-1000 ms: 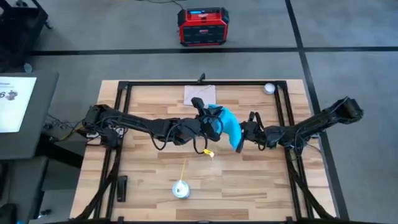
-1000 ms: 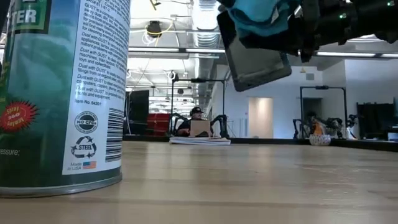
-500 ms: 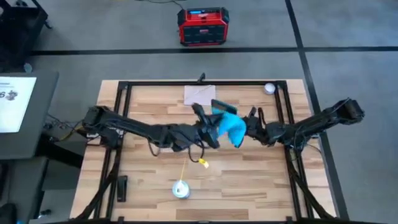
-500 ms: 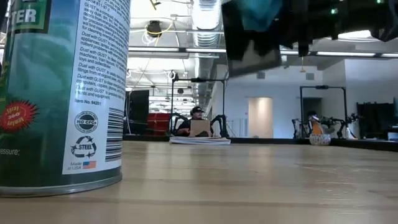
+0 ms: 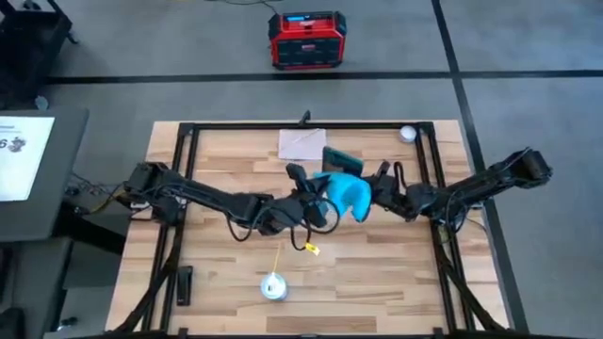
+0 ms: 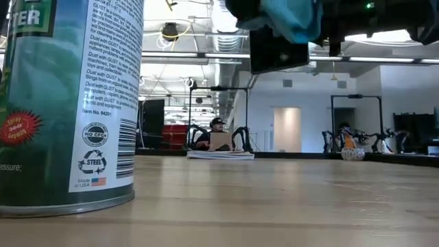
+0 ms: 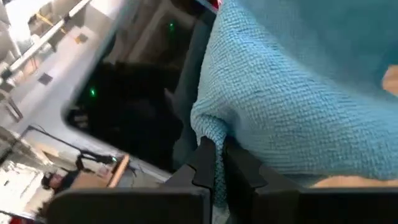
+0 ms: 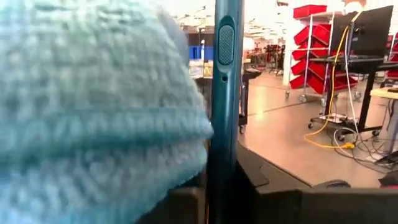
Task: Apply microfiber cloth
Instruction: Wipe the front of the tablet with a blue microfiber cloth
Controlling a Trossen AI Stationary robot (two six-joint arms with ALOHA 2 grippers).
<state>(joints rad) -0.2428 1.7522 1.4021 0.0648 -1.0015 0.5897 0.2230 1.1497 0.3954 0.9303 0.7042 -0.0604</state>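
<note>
**Blue cloth shifted across tablet, wipe in progress**

Wooden table (image 5: 377,268) has a few things on it; work is held mid-air. Tablet (image 5: 341,160) is clamped edge-on in right gripper (image 8: 219,193). Microfiber cloth (image 5: 347,194), pinched in closed left gripper (image 7: 214,171), has been moved slightly downward since a second ago.

The bright sky-blue soft microfiber cloth (image 5: 346,193) covers only part of the dark flat tablet (image 5: 342,159) and hides the fingertips of the right hand (image 5: 375,191). In the low view, the tall green spray can (image 6: 65,103) is cut off by the top and left edges.
</note>
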